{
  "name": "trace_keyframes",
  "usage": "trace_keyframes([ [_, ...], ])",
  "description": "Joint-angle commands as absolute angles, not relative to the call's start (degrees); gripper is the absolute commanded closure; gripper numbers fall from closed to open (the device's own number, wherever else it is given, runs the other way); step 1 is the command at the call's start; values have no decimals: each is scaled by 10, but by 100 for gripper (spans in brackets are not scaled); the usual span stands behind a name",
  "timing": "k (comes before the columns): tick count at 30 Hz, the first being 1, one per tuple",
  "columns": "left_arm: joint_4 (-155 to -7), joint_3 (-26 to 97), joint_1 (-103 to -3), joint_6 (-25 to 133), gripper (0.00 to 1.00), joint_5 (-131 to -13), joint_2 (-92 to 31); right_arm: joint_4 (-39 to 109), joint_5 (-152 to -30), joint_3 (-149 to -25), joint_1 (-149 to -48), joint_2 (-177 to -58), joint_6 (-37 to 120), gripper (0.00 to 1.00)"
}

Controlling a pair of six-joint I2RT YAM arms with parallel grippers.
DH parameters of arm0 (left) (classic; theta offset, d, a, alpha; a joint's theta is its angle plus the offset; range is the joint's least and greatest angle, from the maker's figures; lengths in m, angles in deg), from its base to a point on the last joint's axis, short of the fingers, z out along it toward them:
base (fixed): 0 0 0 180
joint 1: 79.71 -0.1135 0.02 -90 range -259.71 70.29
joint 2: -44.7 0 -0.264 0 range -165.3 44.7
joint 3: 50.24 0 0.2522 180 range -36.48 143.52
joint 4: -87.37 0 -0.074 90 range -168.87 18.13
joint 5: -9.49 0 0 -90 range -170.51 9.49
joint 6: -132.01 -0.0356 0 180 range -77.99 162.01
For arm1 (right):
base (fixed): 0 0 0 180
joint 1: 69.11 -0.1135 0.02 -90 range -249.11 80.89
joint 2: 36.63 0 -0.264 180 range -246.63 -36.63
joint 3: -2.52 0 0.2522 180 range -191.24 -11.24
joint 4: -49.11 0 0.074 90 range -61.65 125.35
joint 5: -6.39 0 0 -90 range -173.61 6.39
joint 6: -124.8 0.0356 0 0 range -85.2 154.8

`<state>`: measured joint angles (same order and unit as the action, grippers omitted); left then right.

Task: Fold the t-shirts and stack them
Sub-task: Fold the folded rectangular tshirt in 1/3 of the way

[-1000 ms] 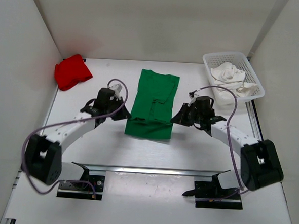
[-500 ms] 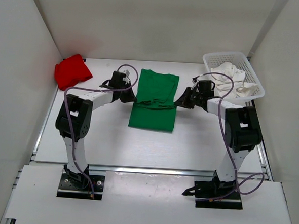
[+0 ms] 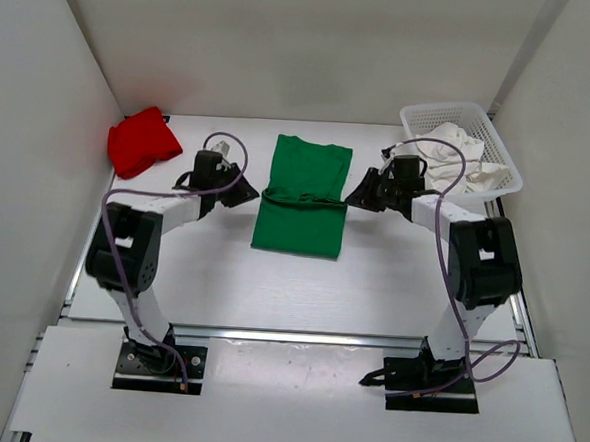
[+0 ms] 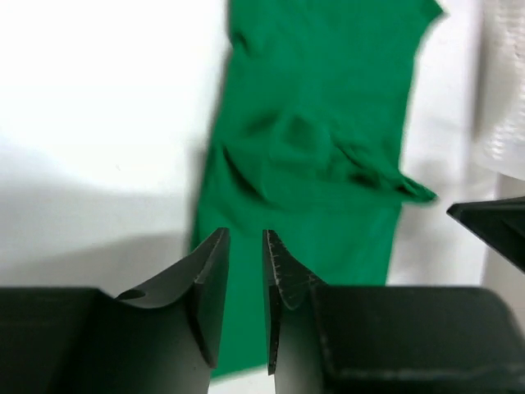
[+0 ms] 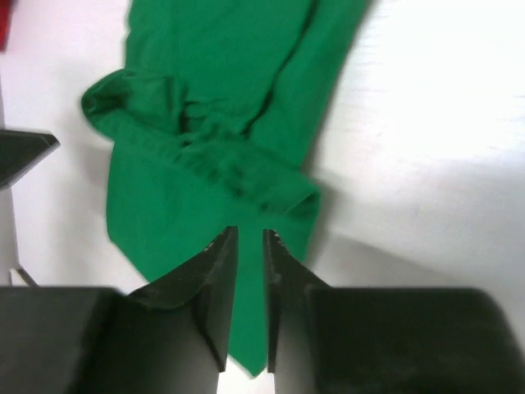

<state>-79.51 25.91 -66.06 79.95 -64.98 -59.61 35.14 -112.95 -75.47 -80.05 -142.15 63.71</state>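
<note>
The green t-shirt (image 3: 301, 196) lies flat mid-table, its near part folded back, with a bunched ridge across its middle. It also shows in the left wrist view (image 4: 320, 139) and the right wrist view (image 5: 213, 107). My left gripper (image 3: 239, 193) (image 4: 246, 234) sits just off its left edge, jaws a narrow gap apart and empty. My right gripper (image 3: 360, 193) (image 5: 250, 231) sits at its right edge, jaws a narrow gap apart, nothing between them. The red t-shirt (image 3: 140, 141) lies crumpled at the far left. The white t-shirt (image 3: 455, 151) lies in the basket.
The white mesh basket (image 3: 504, 164) stands at the far right, close behind my right arm. White walls enclose the table on the left, back and right. A metal rail (image 3: 298, 333) runs along the near edge.
Both grippers moved away from me along the shirt's side edges. The shirt now lies shorter, and the left gripper has drawn back leftward off the cloth.
</note>
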Motion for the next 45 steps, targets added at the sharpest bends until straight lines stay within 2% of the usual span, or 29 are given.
trace_keyframes([
  [1, -897, 151, -643, 841, 67, -615, -490, 366, -1081, -720, -830, -1333, 613, 85],
  [2, -919, 135, -628, 845, 67, -617, -483, 369, -1078, -710, -844, -1327, 613, 93],
  [4, -922, 109, -601, 837, 68, -620, -491, 382, -1077, -679, -870, -1309, 613, 100],
  [9, -928, 91, -578, 844, 73, -621, -556, 388, -1093, -678, -911, -1361, 599, 100],
  [12, -946, 32, -560, 846, 74, -629, -533, 339, -1089, -726, -934, -1412, 581, 100],
  [15, -951, -31, -541, 834, 74, -656, -480, 349, -1066, -693, -953, -1406, 587, 100],
  [21, -993, -179, -492, 878, 74, -670, -357, 412, -1060, -503, -978, -1325, 613, 100],
  [25, -982, -229, -487, 895, 70, -676, -246, 395, -1067, -479, -984, -1269, 602, 99],
  [29, -884, -222, -551, 861, 68, -681, -125, 376, -1066, -489, -991, -1195, 608, 87],
  [32, -852, -231, -578, 853, 67, -672, -65, 376, -1079, -521, -993, -1185, 609, 94],
  [35, -841, -246, -577, 853, 66, -656, -44, 386, -1102, -572, -1028, -1239, 613, 100],
  [39, -817, -270, -546, 848, 66, -682, -34, 407, -1137, -668, -1083, -1351, 614, 100],
  [45, -789, -298, -573, 835, 63, -665, 18, 405, -1174, -814, -1101, -1487, 613, 100],
])
